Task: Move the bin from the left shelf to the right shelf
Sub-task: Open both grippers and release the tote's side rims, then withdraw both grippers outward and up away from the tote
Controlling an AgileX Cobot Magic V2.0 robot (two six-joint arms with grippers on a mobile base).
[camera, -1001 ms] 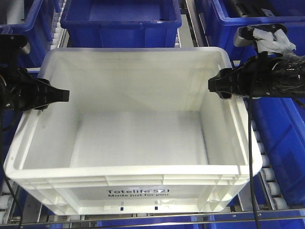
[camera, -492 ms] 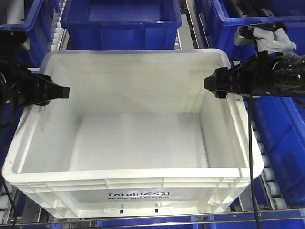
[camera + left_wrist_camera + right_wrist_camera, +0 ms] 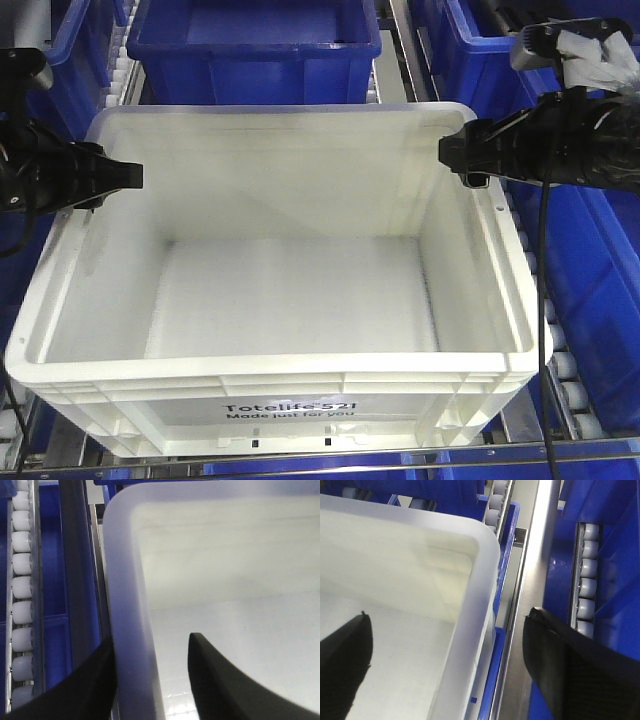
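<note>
The large white bin (image 3: 300, 290) stands empty in the middle of the front view, black print on its near wall. My left gripper (image 3: 125, 178) sits at the bin's left rim, and in the left wrist view this gripper (image 3: 150, 637) is open with the rim (image 3: 127, 605) between its black fingers (image 3: 215, 680). The outer finger lies close against the rim. My right gripper (image 3: 455, 160) hovers at the right rim near the back corner. In the right wrist view it (image 3: 447, 614) is wide open, straddling the rim (image 3: 477, 605) without touching it.
Dark blue bins surround the white one: behind it (image 3: 255, 45), at the right (image 3: 590, 260) and at the far left (image 3: 70, 50). White roller tracks (image 3: 22, 580) (image 3: 587, 580) and a metal rail (image 3: 535, 555) run alongside the bin.
The right gripper has lifted and drawn slightly right from the rim. The left gripper has risen a little. The bin settled slightly between the earliest frame and now.
</note>
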